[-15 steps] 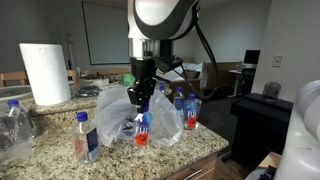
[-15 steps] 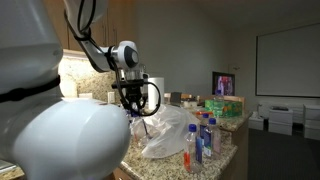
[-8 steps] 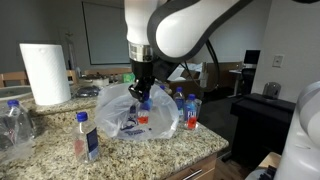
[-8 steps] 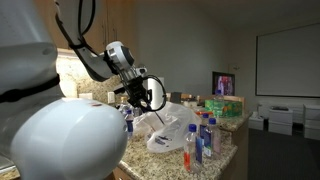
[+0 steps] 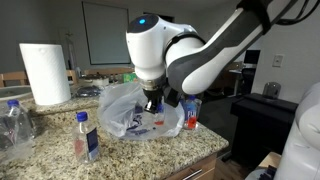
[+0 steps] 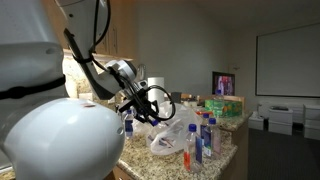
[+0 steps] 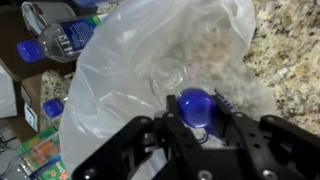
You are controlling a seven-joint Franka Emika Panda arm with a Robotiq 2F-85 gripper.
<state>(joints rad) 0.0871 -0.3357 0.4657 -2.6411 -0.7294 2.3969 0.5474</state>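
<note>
My gripper (image 7: 199, 122) is shut on a water bottle; its round blue cap (image 7: 198, 107) sits between the black fingers. The bottle's body points down into a crumpled clear plastic bag (image 7: 150, 60) that lies open on the speckled granite counter (image 7: 292, 62). In an exterior view the gripper (image 5: 153, 104) leans over the bag (image 5: 128, 108), and a bit of the bottle's red label (image 5: 160, 123) shows through the plastic. From the opposite side the gripper (image 6: 150, 106) hangs over the same bag (image 6: 172, 137).
Other blue-capped bottles stand around the bag: one in front (image 5: 86, 137), some beside it (image 5: 190, 112), more standing at the counter's end (image 5: 14, 120). A paper towel roll (image 5: 45, 73) stands behind. The counter edge (image 5: 200, 150) runs close to the bag.
The arm has swung over and tilted down, carrying the bottle from upright to a slant in the bag's opening. The grip has not changed.
</note>
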